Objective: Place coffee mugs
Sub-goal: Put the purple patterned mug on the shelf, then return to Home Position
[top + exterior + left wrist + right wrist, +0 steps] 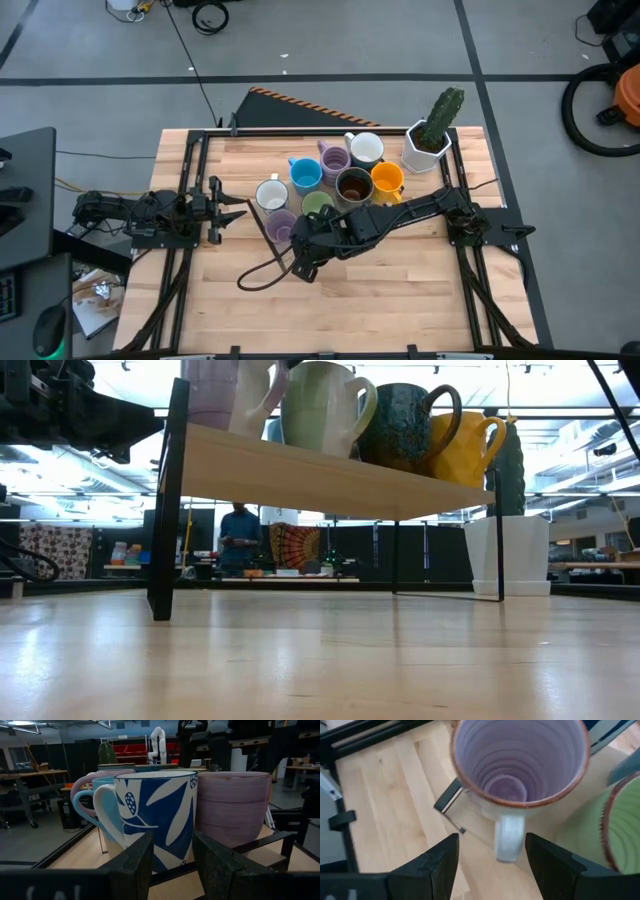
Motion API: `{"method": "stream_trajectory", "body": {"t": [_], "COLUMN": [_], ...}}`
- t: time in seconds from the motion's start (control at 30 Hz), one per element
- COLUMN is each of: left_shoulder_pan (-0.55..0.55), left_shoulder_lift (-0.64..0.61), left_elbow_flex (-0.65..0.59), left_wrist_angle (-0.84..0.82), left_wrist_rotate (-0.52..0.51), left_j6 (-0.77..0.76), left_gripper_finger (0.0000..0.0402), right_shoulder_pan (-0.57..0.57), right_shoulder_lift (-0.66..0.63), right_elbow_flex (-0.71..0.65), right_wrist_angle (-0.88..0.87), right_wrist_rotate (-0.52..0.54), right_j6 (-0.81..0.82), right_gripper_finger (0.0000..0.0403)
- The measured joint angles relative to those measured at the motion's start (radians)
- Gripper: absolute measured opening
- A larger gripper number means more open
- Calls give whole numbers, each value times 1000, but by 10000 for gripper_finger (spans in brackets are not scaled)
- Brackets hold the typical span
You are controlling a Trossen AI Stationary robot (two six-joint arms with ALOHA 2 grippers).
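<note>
Several coffee mugs stand bunched on a raised wooden shelf [330,475] at the table's middle: white [366,149], lavender [334,160], blue [306,175], dark brown [353,185], orange [387,180], green [318,205] and a white one with blue leaves [155,815]. A second lavender mug [520,760] stands at the near left corner of the bunch. My right gripper [492,850] hovers open over it, slanting down, with its fingers on either side of the mug's handle [510,837] and apart from it. My left gripper [172,845] waits open at the table's left, level, facing the mugs.
A white faceted pot with a cactus [428,145] stands at the far right of the table. A dark cable [265,272] loops above the wood near the right gripper. The near half of the table is bare wood. A person stands far off in the room [238,538].
</note>
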Motion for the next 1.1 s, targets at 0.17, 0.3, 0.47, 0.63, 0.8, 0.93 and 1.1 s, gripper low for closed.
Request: {"method": "stream_trajectory", "body": {"t": [0.17,0.3,0.47,0.63,0.8,0.93,1.1], "left_shoulder_pan": [0,0,0,0,0,0,0], "left_shoulder_lift": [0,0,0,0,0,0,0], "left_elbow_flex": [0,0,0,0,0,0,0], "left_wrist_angle": [-1,-2,-2,-2,-2,-3,3], "left_wrist_rotate": [0,0,0,0,0,0,18], "left_j6": [0,2,1,0,-1,-1,-20], "left_gripper_finger": [141,141,141,141,141,141,141], "right_shoulder_pan": [1,1,0,0,0,-1,5], "right_shoulder_lift": [0,0,0,0,0,0,-28], "right_elbow_flex": [0,0,0,0,3,34,38], "right_wrist_angle": [12,49,66,77,70,17,-70], "right_wrist_rotate": [-18,-36,-52,-51,-50,-47,39], "right_j6": [0,-10,-9,-8,-5,0,-41], "right_gripper_finger": [234,234,234,234,234,234,234]}}
